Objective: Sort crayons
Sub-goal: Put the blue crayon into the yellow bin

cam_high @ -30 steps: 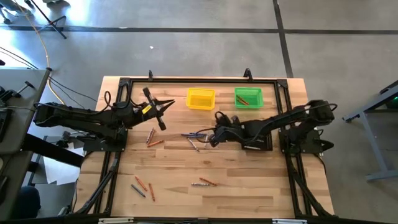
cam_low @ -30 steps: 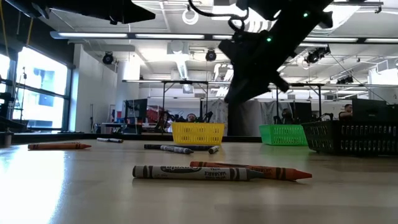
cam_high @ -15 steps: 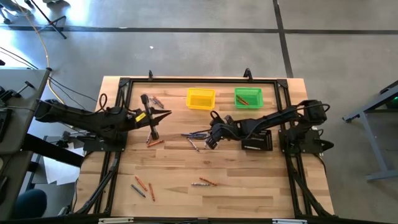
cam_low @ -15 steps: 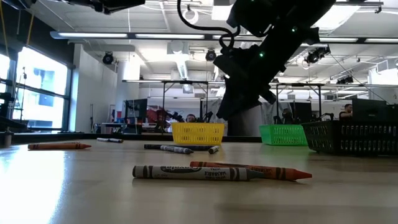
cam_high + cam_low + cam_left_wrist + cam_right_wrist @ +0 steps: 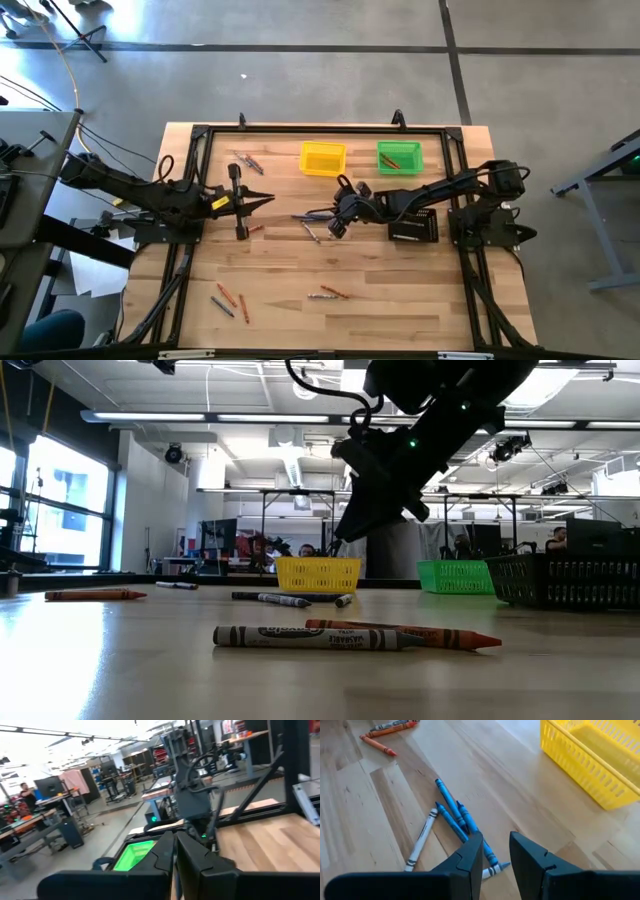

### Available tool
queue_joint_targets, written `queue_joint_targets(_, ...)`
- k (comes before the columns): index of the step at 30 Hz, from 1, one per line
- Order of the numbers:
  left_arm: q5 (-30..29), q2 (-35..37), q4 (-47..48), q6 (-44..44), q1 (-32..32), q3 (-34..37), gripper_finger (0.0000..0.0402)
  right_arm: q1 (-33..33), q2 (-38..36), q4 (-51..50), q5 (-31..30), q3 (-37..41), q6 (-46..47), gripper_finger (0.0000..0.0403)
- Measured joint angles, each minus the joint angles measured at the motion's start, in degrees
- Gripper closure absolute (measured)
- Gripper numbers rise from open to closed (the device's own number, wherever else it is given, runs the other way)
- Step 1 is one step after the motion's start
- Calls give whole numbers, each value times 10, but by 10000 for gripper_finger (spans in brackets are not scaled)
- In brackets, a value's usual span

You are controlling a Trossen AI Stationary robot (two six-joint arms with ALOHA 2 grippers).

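Wooden planks made the table top (image 5: pixel 400 290), which stood on a grey floor in the high view. Crayons (image 5: pixel 312 220) lay in small groups on it: one group in the middle, others near the front edge and beside the left arm. The left gripper (image 5: pixel 262 197) pointed toward the middle and the right gripper (image 5: pixel 333 226) hung over the middle group. A yellow bin (image 5: pixel 322 158) and a green bin (image 5: pixel 399 156) stood at the far side.

From the low view, a grey crayon (image 5: pixel 312 637) and an orange crayon (image 5: pixel 410 633) lay touching in front, and the right arm hung above the table.

From the left wrist view, the left gripper's fingers (image 5: pixel 165 855) were pressed together and held nothing.

From the right wrist view, the right gripper (image 5: pixel 496 857) had a narrow gap between its fingers and held nothing; blue crayons (image 5: pixel 454 815) lay just under it, near the yellow bin.
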State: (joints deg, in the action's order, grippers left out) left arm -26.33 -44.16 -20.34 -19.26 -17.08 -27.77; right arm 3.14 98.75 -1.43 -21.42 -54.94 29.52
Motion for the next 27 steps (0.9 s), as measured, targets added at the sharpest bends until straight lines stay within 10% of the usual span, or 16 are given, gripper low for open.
queue_joint_targets(8,0,0,-6,12,-39,0,392,-8,51,95,13,0,-50,314)
queue_joint_targets(17,0,0,-16,6,-67,0,392,-54,54,143,173,0,1,314)
queue_joint_targets(27,0,0,-37,-7,-79,0,392,-69,55,-15,161,-51,-61,314)
